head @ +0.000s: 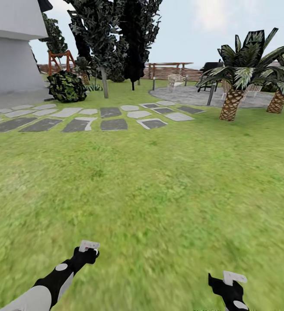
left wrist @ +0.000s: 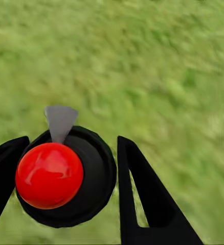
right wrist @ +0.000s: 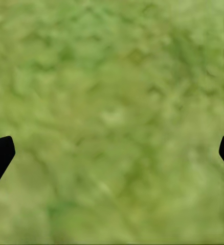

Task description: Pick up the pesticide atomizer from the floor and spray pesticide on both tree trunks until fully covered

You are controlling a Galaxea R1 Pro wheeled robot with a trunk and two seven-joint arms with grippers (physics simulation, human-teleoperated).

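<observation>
Pesticide atomizer (left wrist: 66, 176) sits right between your left gripper (left wrist: 71, 168) jaws, clenched on its black body, grey nozzle pointing away from the wrist over the grass (left wrist: 158, 66). Your right gripper (right wrist: 112, 153) jaws hang released, grasping nothing. A bare grey trunk (head: 104, 82) stands well ahead, across the stepping stones (head: 113, 124).

Open grass (head: 159, 194) from ten to two o'clock ahead, blocked only far off by palm (head: 237, 82) at one, bush (head: 67, 86) at eleven
</observation>
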